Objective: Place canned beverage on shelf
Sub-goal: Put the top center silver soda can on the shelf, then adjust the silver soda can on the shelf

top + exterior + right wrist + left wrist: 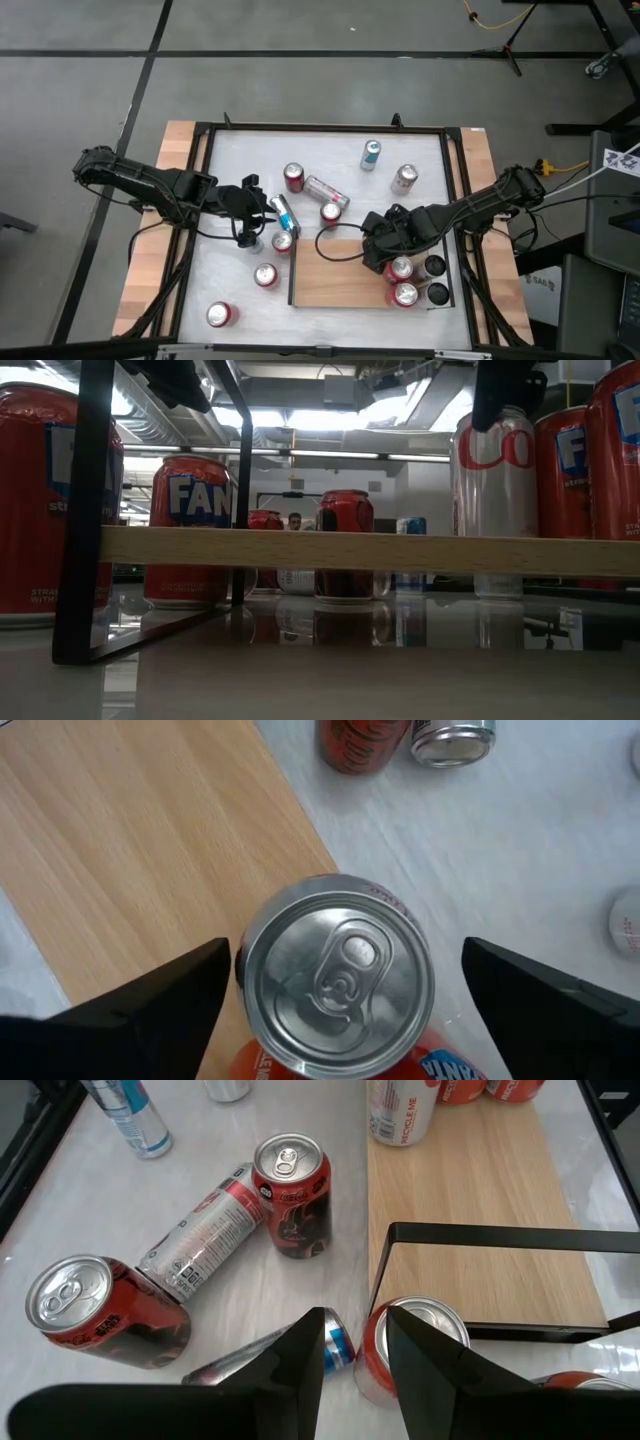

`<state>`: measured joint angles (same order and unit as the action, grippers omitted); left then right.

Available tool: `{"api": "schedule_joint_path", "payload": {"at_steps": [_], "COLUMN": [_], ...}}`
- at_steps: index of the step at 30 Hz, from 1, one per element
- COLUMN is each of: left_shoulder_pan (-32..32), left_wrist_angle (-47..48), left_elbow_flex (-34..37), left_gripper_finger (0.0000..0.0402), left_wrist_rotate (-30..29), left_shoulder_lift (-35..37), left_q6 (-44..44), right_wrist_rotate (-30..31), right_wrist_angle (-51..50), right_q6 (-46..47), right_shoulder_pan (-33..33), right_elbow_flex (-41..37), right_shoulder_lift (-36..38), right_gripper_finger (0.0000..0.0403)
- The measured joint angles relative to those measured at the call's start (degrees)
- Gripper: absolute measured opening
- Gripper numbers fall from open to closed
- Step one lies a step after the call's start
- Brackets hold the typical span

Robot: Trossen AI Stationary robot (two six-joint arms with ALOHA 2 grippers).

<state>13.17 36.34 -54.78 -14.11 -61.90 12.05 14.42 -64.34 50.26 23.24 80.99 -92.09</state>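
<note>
At the shelf's (330,285) 3 o'clock end, the right gripper (340,985) stands wide around a released can (338,990); next, retract upward.

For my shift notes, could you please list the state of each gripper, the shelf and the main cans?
right gripper: open, fingers either side of an upright can, not touching.
Fanta can: upright on the shelf, unopened.
shelf: raised above the table, cans at its right end.
left gripper: above cans by the shelf's left rail, narrow gap, holding nothing visibly.
silver can: lying on its side.
</note>
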Motion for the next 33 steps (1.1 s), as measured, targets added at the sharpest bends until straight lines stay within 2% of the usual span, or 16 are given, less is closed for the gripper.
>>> {"api": "schedule_joint_path", "payload": {"at_steps": [8,16,28,33], "left_shoulder_pan": [0.00,0.00,-0.02,-0.02], "left_wrist_angle": [0.01,-0.02,-4.81,-9.01], "left_elbow_flex": [0.00,0.02,0.02,0.02], "left_gripper_finger": [0.0099,0.0099,0.0099,0.0099], "left_wrist_rotate": [0.01,0.01,-1.90,-1.94], "left_shoulder_lift": [0.01,-0.01,-0.01,-0.01], "left_q6": [1.31,1.36,1.51,1.50], "right_wrist_rotate": [2.03,2.49,3.05,2.29], "right_wrist_angle": [-0.48,-2.40,-6.98,-6.66], "right_q6": [-0.02,-4.80,-23.24,-31.63], "right_shoulder_pan": [-0.04,-2.58,-15.31,-19.45], "right_elbow_flex": [0.00,0.00,0.00,0.00], "right_shoulder_lift": [0.54,5.67,17.92,19.87], "right_gripper_finger": [0.0392,0.0392,0.0392,0.0392]}}
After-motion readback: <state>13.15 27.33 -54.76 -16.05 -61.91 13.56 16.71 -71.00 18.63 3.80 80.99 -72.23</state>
